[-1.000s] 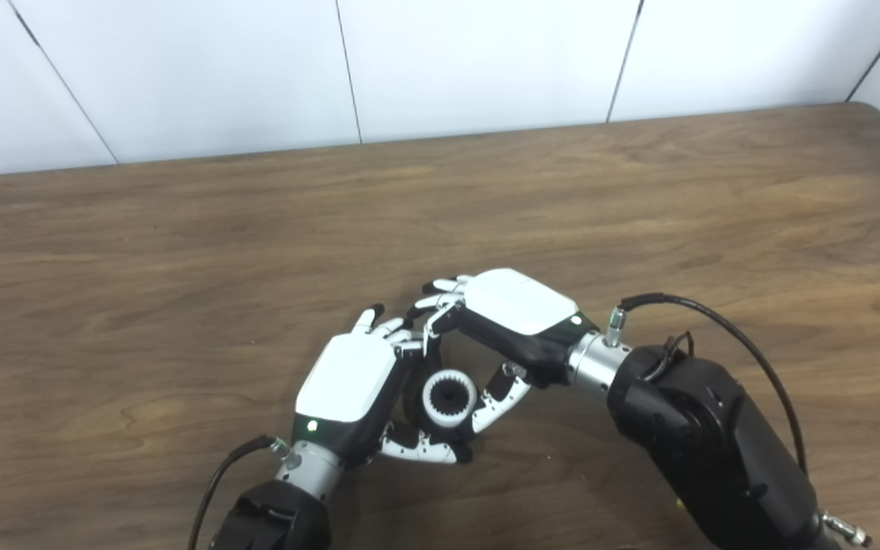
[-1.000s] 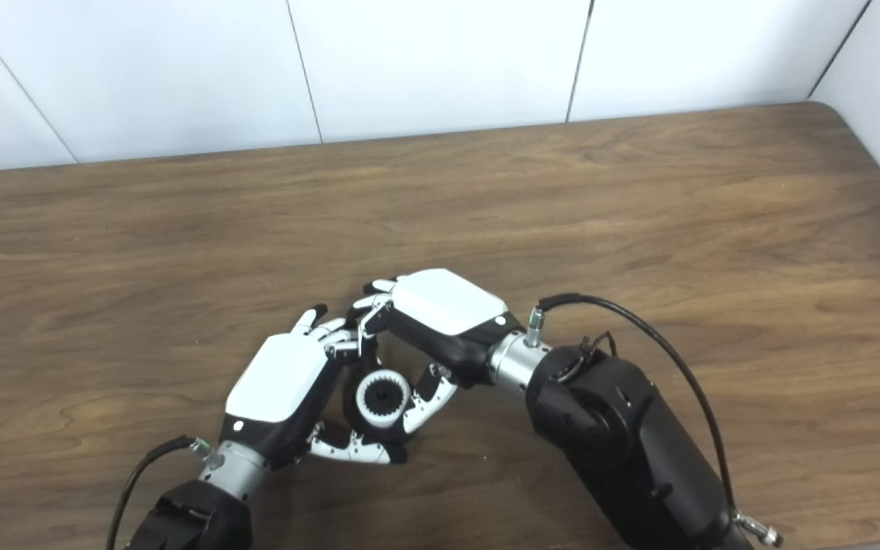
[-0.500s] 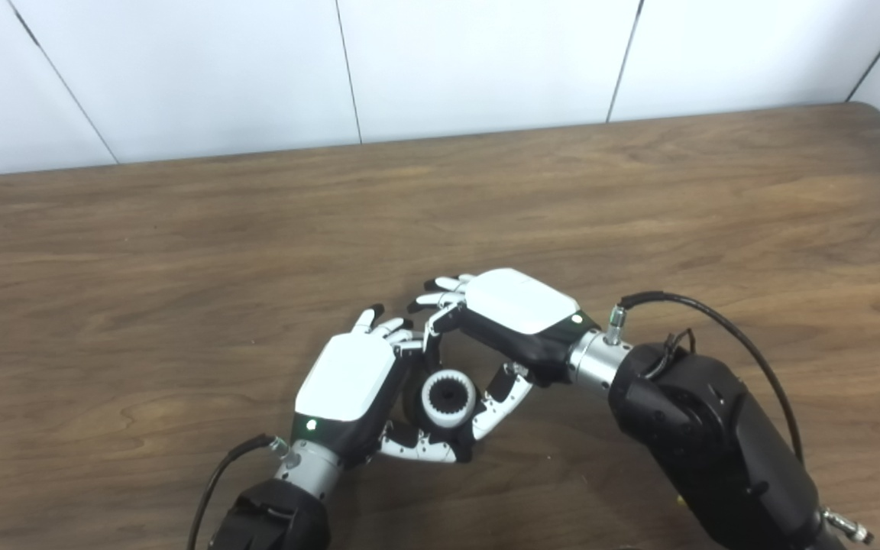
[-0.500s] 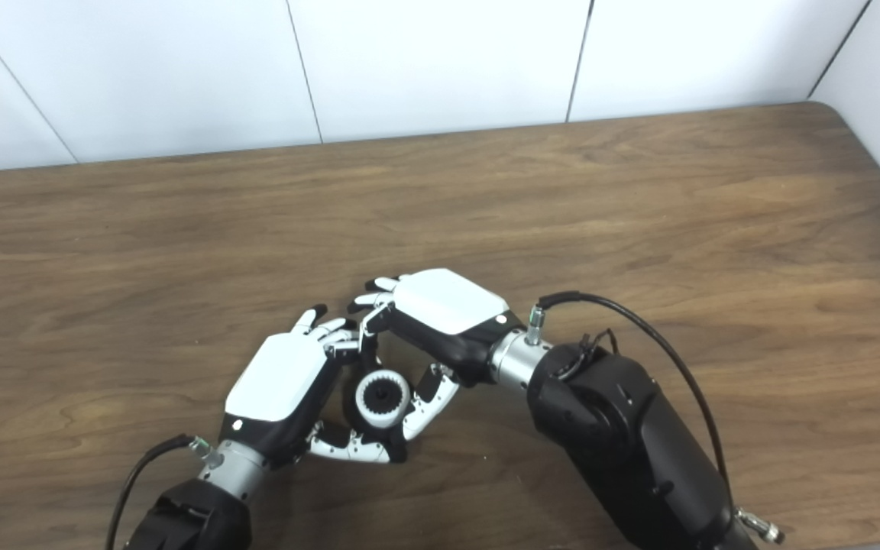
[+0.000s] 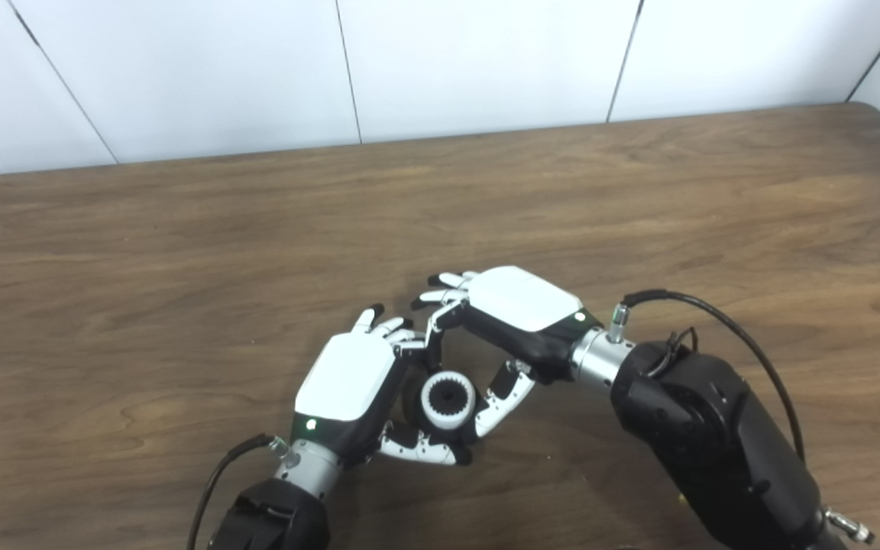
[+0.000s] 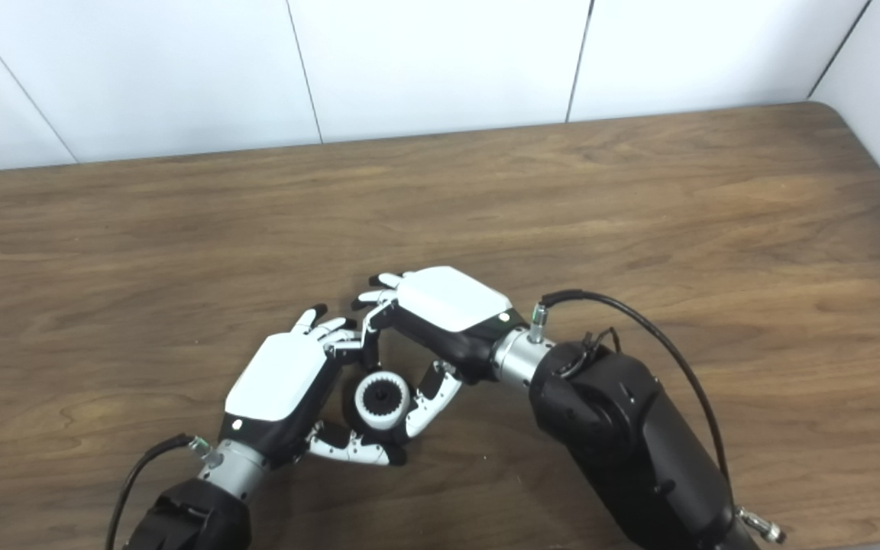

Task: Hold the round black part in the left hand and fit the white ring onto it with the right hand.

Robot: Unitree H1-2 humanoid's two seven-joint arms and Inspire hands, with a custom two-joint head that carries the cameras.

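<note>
1. Nearest the camera, the left hand [image 5: 348, 382] cradles the round black part [image 5: 412, 403], fingers curled around it
2. The white ring [image 5: 448, 399] sits on the part, toothed inside; it looks light and rigid, best gripped by its outer rim
3. Beyond, the right hand [image 5: 520, 309] arches over, thumb at the ring's edge; whether it actually grips cannot be told
4. Behind lies the wooden table [image 5: 180, 252]

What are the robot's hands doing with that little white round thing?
The robot is putting two pieces together low over the wooden table. Its left hand is wrapped around a round black part. The white ring, which has little teeth inside, already sits on the face of that part. The right hand is close by, with its thumb beside the ring and its fingers over the top. Whether the ring is pushed all the way on is hard to see.
</note>
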